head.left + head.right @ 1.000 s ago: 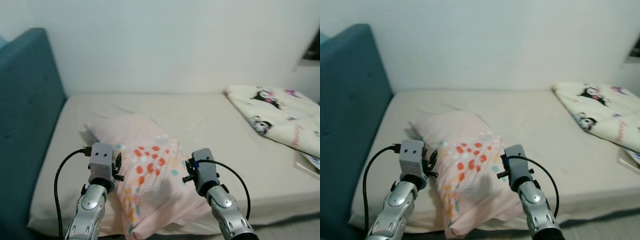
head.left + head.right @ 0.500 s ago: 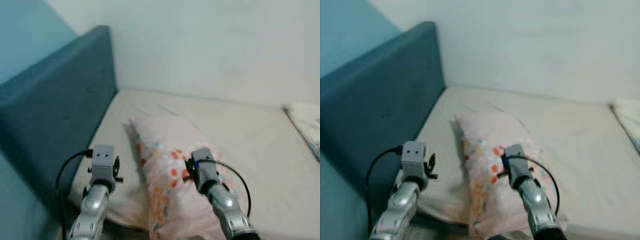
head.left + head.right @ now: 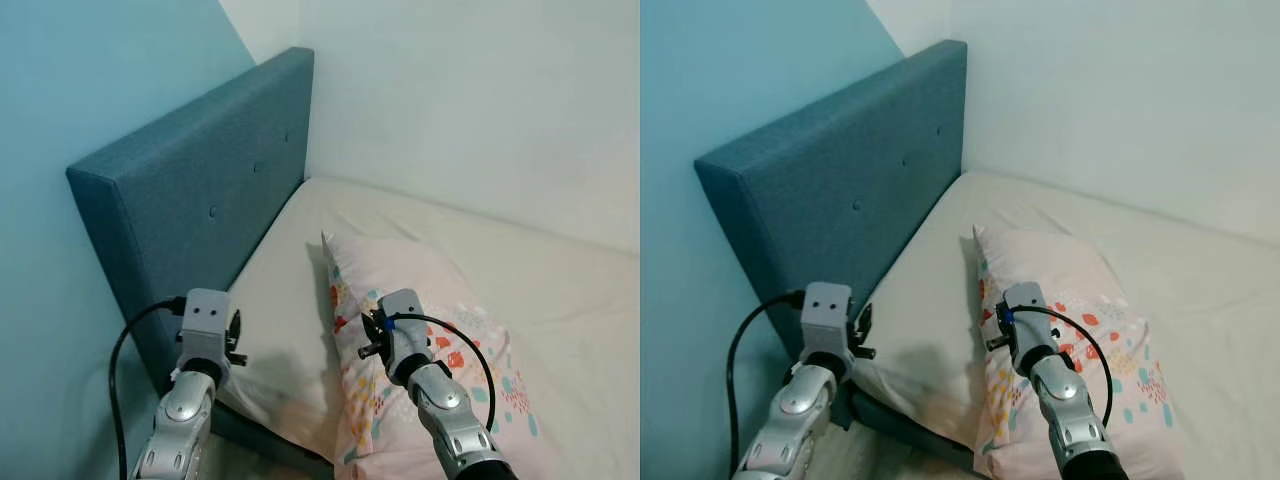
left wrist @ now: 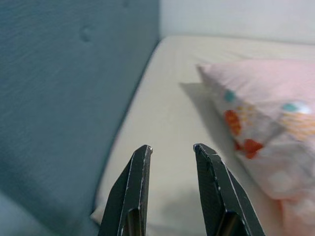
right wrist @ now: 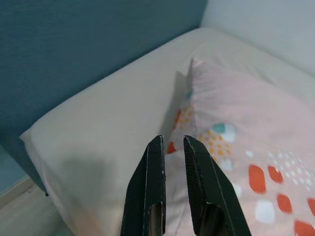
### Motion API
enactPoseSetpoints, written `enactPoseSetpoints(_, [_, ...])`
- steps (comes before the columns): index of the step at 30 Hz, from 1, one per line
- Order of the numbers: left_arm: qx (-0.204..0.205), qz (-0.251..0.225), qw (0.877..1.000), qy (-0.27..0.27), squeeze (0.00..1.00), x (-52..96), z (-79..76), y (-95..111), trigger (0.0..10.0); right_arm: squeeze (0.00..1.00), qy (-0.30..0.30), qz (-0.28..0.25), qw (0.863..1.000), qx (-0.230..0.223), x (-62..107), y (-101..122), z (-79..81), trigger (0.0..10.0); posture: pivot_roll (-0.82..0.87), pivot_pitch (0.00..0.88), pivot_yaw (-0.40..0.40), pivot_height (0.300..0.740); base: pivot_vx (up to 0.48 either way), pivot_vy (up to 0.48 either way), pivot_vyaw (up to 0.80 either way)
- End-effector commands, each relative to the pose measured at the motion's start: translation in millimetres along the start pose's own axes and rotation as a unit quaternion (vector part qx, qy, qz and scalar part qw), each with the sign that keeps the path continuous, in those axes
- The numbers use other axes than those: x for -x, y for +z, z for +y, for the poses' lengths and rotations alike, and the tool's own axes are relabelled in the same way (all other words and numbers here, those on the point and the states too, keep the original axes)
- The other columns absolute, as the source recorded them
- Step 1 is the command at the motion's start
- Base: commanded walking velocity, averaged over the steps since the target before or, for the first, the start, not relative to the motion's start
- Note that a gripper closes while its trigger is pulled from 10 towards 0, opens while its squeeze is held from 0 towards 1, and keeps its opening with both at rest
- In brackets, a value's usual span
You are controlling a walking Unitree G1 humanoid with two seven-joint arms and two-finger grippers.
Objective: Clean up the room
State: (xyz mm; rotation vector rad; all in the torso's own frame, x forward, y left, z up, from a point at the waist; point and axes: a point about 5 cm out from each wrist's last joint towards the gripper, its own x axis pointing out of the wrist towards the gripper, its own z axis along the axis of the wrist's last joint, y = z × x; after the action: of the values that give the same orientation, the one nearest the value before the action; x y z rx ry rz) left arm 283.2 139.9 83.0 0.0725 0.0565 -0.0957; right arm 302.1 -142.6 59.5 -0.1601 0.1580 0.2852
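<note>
A pink pillow (image 3: 425, 290) with orange and teal spots lies on the cream mattress (image 3: 285, 265), near the teal headboard (image 3: 200, 200). My left gripper (image 4: 172, 147) is open with nothing between its fingers, over the mattress corner next to the headboard and to the left of the pillow. My right gripper (image 5: 172, 140) hovers above the pillow's near left edge, its two fingers (image 5: 156, 162) drawn together to a thin slit with nothing in it. Both arms are raised side by side in the eye views.
The headboard stands against a light blue wall (image 3: 60, 100) on the left; a white wall (image 3: 480, 100) runs behind the bed. The mattress's near corner (image 5: 34, 137) overhangs pale floor (image 5: 24, 219). Bare sheet lies between the pillow and the headboard.
The camera has swung left: the headboard now looms large and the printed blanket on the right has left the picture. Both arms hold the same pose; the pillow lies where it was.
</note>
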Motion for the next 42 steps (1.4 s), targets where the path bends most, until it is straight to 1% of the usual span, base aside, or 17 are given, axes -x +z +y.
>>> enactPoseSetpoints(1, [0.004, -0.004, 1.000, -0.011, 0.00, 1.5, -2.3, 1, 10.0, 0.00, -0.021, 0.008, 1.000, -0.021, 3.4, -4, -4.4, 10.0, 0.07, 0.005, -0.082, 0.740, 0.000, 0.000, 0.00])
enactPoseSetpoints(2, [0.004, -0.004, 1.000, -0.011, 0.00, 1.5, -2.3, 1, 10.0, 0.00, -0.021, 0.008, 1.000, -0.021, 3.4, -4, -4.4, 10.0, 0.07, 0.005, -0.082, 0.740, 0.000, 0.000, 0.00])
enactPoseSetpoints(4, [0.003, -0.005, 1.000, -0.012, 0.00, 1.5, -2.8, 1, 10.0, 0.00, -0.033, 0.007, 0.999, -0.034, 4.4, -5, -5.5, 10.0, 0.06, 0.004, -0.076, 0.740, 0.000, 0.000, -0.80])
enactPoseSetpoints(11, [0.002, -0.005, 1.000, -0.017, 0.00, 0.8, -3.6, 0, 10.0, 0.00, -0.043, 0.003, 0.999, -0.030, 5.9, -4, -7.8, 10.0, 0.06, 0.001, -0.068, 0.740, 0.000, 0.000, -0.80])
enactPoseSetpoints(12, [0.002, -0.007, 1.000, -0.022, 0.00, 0.2, -4.0, 1, 10.0, 0.00, -0.058, 0.000, 0.997, -0.041, 7.5, -4, -12.1, 10.0, 0.05, 0.000, -0.062, 0.740, 0.000, 0.000, -0.80])
enactPoseSetpoints(13, [0.002, -0.007, 1.000, -0.022, 0.00, 0.2, -4.0, 1, 10.0, 0.00, -0.058, 0.000, 0.997, -0.041, 7.5, -4, -12.1, 10.0, 0.05, 0.000, -0.062, 0.740, 0.000, 0.000, -0.80])
enactPoseSetpoints(17, [0.008, -0.011, 0.999, -0.031, 0.00, 0.0, -6.1, 2, 10.0, 0.00, -0.075, -0.001, 0.996, -0.039, 10.6, -5, -17.9, 10.0, 0.05, 0.003, -0.062, 0.740, 0.000, 0.000, 0.00])
enactPoseSetpoints(22, [0.007, -0.016, 0.999, -0.037, 0.00, -0.5, -7.7, 3, 10.0, 0.00, -0.076, 0.001, 0.996, -0.040, 11.4, -6, -17.9, 10.0, 0.05, 0.006, -0.064, 0.740, 0.000, 0.000, 0.00])
enactPoseSetpoints(25, [0.016, -0.022, 0.999, -0.045, 0.00, -0.3, -9.6, 5, 10.0, 0.00, -0.077, 0.001, 0.996, -0.041, 11.5, -5, -17.8, 10.0, 0.05, 0.009, -0.067, 0.740, 0.000, 0.000, 0.00])
enactPoseSetpoints(34, [0.029, -0.029, 0.998, -0.051, 0.00, 1.9, -10.3, 6, 10.0, 0.00, -0.079, 0.000, 0.996, -0.041, 10.9, -4, -19.1, 10.0, 0.05, 0.013, -0.073, 0.740, 0.319, 0.000, 0.00])
enactPoseSetpoints(42, [0.031, -0.031, 0.998, -0.054, 0.00, 2.3, -11.8, 6, 10.0, 0.00, -0.078, 0.002, 0.996, -0.039, 11.2, -4, -19.3, 10.0, 0.05, 0.015, -0.073, 0.740, 0.324, 0.000, 0.00])
